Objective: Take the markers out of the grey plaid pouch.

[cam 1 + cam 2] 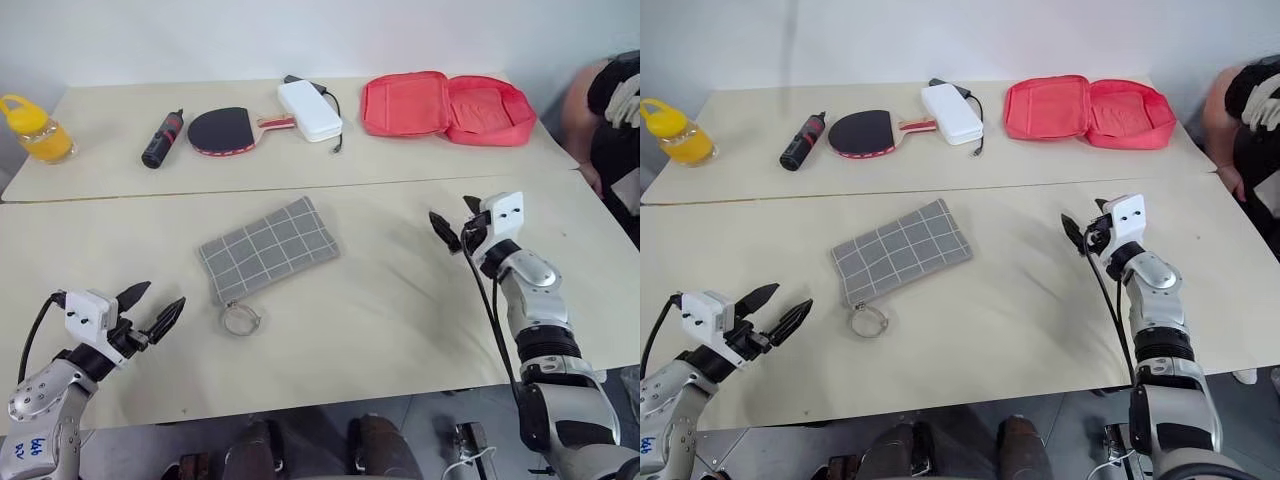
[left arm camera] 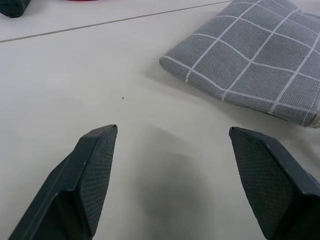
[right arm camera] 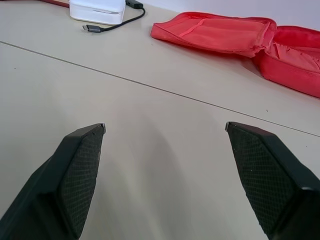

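Note:
The grey plaid pouch [image 1: 268,248] lies flat and askew in the middle of the near table [image 1: 400,320]. Its metal ring [image 1: 240,318] rests at the end nearest me. The markers are out of view. My left gripper [image 1: 162,296] hovers open low at the left, short of the pouch [image 2: 260,55], with nothing between its fingers [image 2: 95,165]. My right gripper [image 1: 452,212] stands open to the right of the pouch, well apart from it, and is also empty. Its fingers [image 3: 80,165] point toward the far table.
On the far table stand a yellow bottle [image 1: 35,128], a black-and-red cylinder [image 1: 163,138], a table tennis paddle [image 1: 225,130], a white power bank [image 1: 310,110] with its cable, and an open pink-red zip case [image 1: 445,108]. A person [image 1: 612,110] sits at the right edge.

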